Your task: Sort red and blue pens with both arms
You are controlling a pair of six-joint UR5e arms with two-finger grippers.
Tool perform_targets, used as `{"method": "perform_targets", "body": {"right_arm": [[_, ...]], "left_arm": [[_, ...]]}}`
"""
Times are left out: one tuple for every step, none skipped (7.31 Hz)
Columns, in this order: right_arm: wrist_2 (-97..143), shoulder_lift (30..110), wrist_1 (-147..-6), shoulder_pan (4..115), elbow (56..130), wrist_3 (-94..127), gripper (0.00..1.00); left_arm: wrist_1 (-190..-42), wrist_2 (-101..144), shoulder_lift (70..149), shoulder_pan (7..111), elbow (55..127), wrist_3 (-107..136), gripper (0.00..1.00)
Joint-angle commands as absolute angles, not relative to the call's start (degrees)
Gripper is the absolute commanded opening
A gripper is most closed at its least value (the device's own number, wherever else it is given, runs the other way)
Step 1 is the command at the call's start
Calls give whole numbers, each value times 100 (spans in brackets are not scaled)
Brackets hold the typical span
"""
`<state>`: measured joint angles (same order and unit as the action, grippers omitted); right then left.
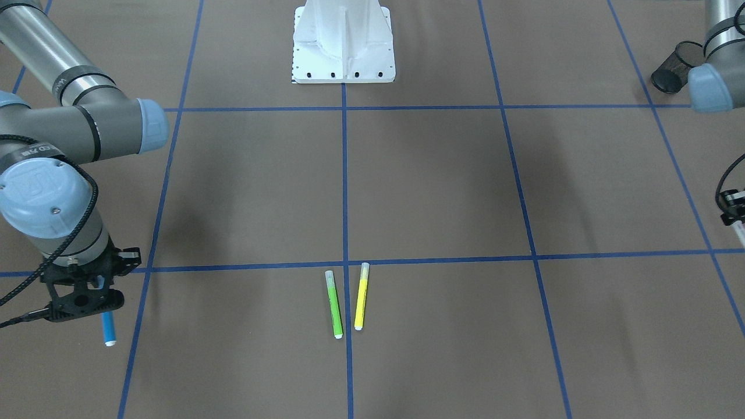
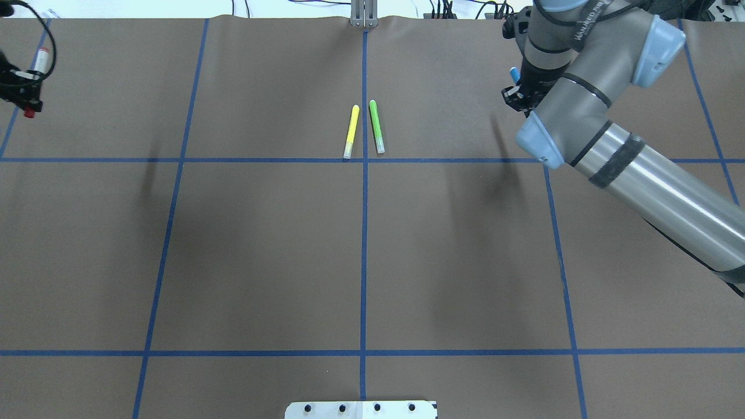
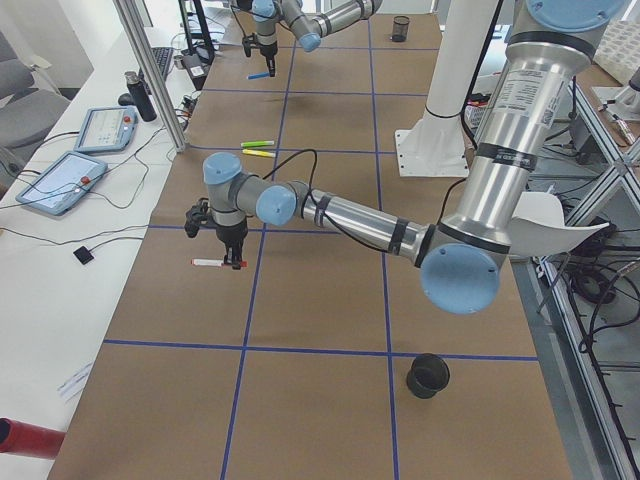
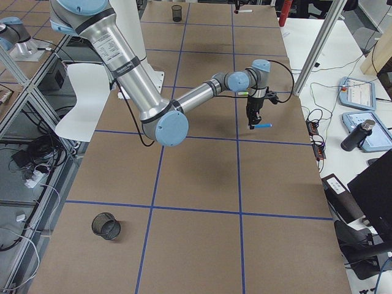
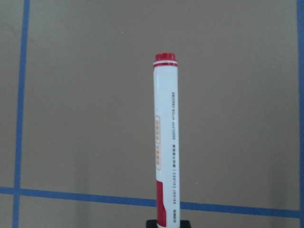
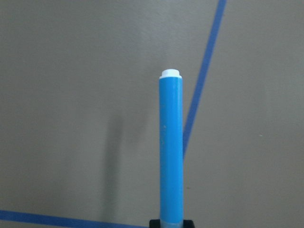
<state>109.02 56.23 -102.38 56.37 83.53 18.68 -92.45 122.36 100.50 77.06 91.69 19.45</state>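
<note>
The red pen (image 5: 166, 142), white-barrelled with a red end, is held level in my left gripper (image 2: 20, 87), which is shut on it at the table's far left side. From the left side the red pen (image 3: 212, 263) sticks out sideways under the near arm's gripper (image 3: 225, 235). At the far right side my right gripper (image 1: 87, 291) is shut on the blue pen (image 1: 109, 331), also held level. The blue pen (image 6: 171, 147) casts a shadow on the brown paper, so it hangs a little above the table. Its white end sticks out of the gripper.
A green marker (image 1: 334, 305) and a yellow marker (image 1: 361, 297) lie side by side at the table's far middle. One black mesh cup (image 3: 428, 375) stands near the left end, another (image 4: 106, 225) near the right end. The white robot base (image 1: 343, 46) sits at the near edge.
</note>
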Motion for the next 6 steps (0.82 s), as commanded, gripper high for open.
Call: {"method": "perform_targets", "body": {"right_arm": [[10679, 6429, -10827, 6001, 9128, 1187, 0], [10705, 6860, -10967, 6160, 9480, 821, 0], [10679, 6882, -11360, 6413, 9492, 104, 0], [10679, 6917, -11643, 6764, 9492, -547, 0], [10740, 7030, -11759, 7081, 9501, -936, 0], [10766, 7205, -11768, 7293, 9501, -1054, 0]], "left_arm": [[-8923, 11204, 9398, 8121, 9237, 683, 0], [-8747, 10962, 9213, 8330, 9203, 451, 0], [-8641, 10951, 8828, 8567, 9246, 318, 0], [-8631, 10969, 8407, 8909, 9290, 64, 0], [-8622, 11004, 8011, 9156, 9299, 9, 0], [-8526, 11343, 7607, 9210, 9316, 17, 0]]}}
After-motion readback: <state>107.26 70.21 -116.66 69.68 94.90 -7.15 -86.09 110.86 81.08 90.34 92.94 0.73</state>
